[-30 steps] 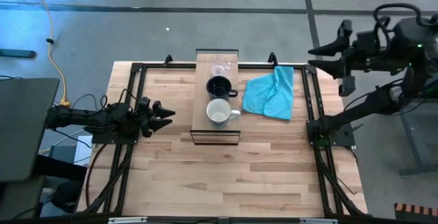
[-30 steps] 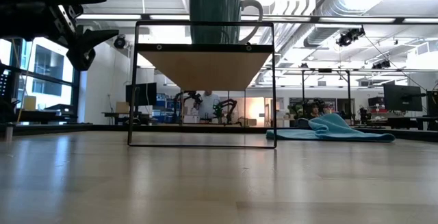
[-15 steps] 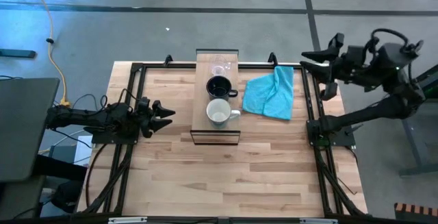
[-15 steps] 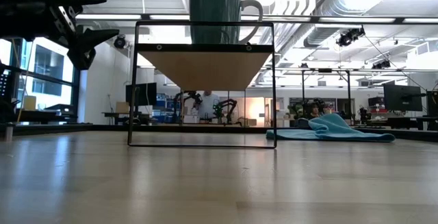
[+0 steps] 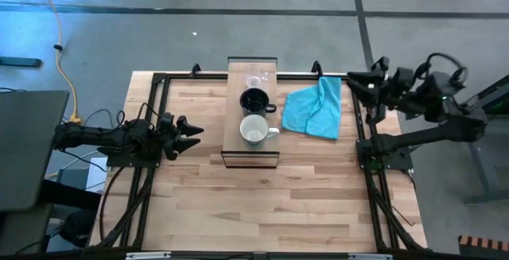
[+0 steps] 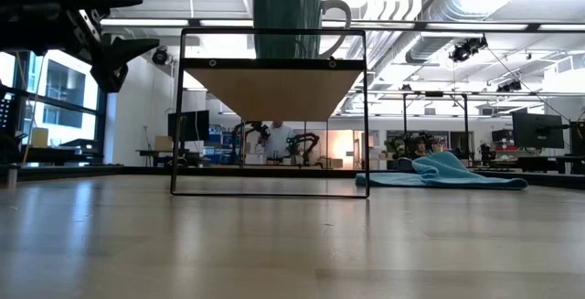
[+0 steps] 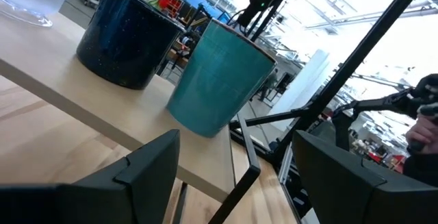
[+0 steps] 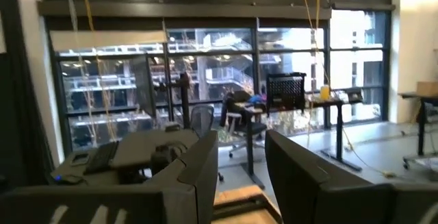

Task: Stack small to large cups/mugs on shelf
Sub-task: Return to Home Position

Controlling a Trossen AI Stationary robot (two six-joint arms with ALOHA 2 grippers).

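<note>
Cups [image 5: 254,99] line the shelf [image 5: 233,122], turquoise cloth [image 5: 315,109] beside it; left claw [image 5: 193,135] and right claw [image 5: 363,93] gape empty.

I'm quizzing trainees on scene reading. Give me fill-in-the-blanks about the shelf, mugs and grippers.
The long light-wood shelf carries ____ vessels.
The dark handled mug stands ____ the clear glass cup and the teal handled mug.
The crumpled turquoise cloth lies on the ____ arm's side.
The left gripper and right gripper both have ____ fingers.
Missing: three; between; right; open.
</note>
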